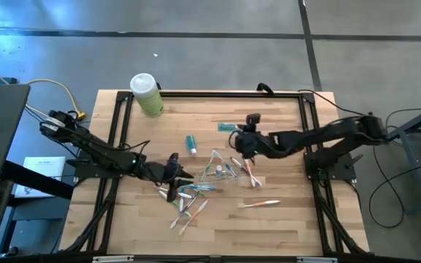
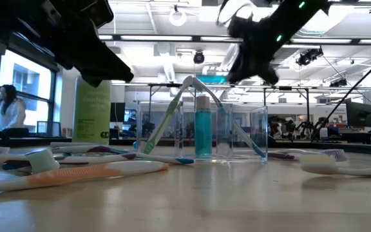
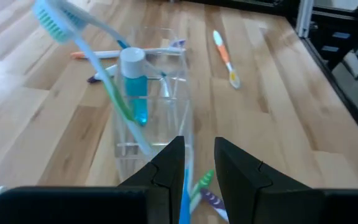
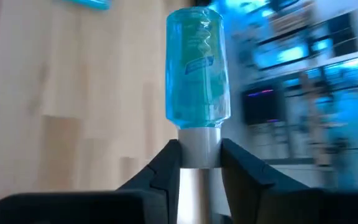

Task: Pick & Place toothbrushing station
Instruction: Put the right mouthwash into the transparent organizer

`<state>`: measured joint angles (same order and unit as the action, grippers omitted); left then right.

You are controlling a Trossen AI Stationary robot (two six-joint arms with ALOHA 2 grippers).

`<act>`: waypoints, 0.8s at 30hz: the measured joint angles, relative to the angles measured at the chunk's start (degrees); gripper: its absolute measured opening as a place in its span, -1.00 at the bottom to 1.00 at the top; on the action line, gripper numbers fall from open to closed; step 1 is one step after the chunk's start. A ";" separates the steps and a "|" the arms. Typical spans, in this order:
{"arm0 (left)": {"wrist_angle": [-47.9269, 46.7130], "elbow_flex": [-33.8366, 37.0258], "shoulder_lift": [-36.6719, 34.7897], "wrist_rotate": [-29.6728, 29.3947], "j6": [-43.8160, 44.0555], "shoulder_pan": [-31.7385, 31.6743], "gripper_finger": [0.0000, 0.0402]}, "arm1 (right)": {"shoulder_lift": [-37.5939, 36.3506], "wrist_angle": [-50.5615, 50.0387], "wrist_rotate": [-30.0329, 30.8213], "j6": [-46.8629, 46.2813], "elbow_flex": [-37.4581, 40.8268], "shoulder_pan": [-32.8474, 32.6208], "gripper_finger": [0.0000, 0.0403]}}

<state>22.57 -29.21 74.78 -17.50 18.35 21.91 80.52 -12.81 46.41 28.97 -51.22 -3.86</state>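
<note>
The clear cup (image 1: 216,172) stands mid-table. A teal white-capped tube (image 3: 133,81) stands upright in it, and toothbrushes (image 3: 104,74) lean on its rim. My right gripper (image 1: 248,139) hovers on the cup's far right side, above the table, shut on another teal tube (image 4: 197,68). My left gripper (image 1: 181,175) hangs just left of the cup, and the cup (image 3: 157,106) shows beyond its fingertips. Its fingers (image 3: 199,146) stand a narrow gap apart; toothbrush handles (image 3: 202,185) on the table show through it. A third tube (image 1: 191,143) lies flat on the table. My right gripper pinches the tube's white cap (image 4: 199,146) between its two fingers, one on each side. The teal body sticks straight out beyond the fingertips, along the line of the fingers. The tube is lifted clear of the table.
A pale-green bottle with a white cap (image 1: 146,95) stands at the far left. Loose toothbrushes lie near the cup (image 1: 188,204), and one orange-and-white brush (image 1: 258,204) lies toward the near right. A black frame (image 1: 307,117) borders the table. A person (image 2: 8,106) sits beyond the table.
</note>
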 joint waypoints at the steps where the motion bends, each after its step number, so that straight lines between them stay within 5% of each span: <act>1: 0.00 0.00 0.00 0.00 0.00 0.19 -0.58 | -1.20 0.32 2.96 1.55 -0.02 -1.45 -0.59; 5: 0.00 0.00 0.00 0.00 0.12 1.02 -0.58 | -5.39 0.77 13.15 9.72 -0.07 -7.81 -0.59; 10: 2.19 0.00 0.00 0.00 2.85 1.31 -0.58 | -6.89 3.13 18.24 20.01 -0.07 -15.20 -0.59; 17: 5.20 -0.01 0.00 -0.02 3.17 1.29 -0.58 | -3.15 16.11 18.25 43.61 -0.16 -22.21 -0.59; 24: 8.42 0.00 0.00 -0.02 4.64 1.27 -0.58 | 3.15 17.76 14.95 48.91 -1.55 -24.45 -0.59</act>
<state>30.98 -29.21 74.78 -17.52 22.99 23.18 83.67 4.95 61.36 77.87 -52.78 -28.31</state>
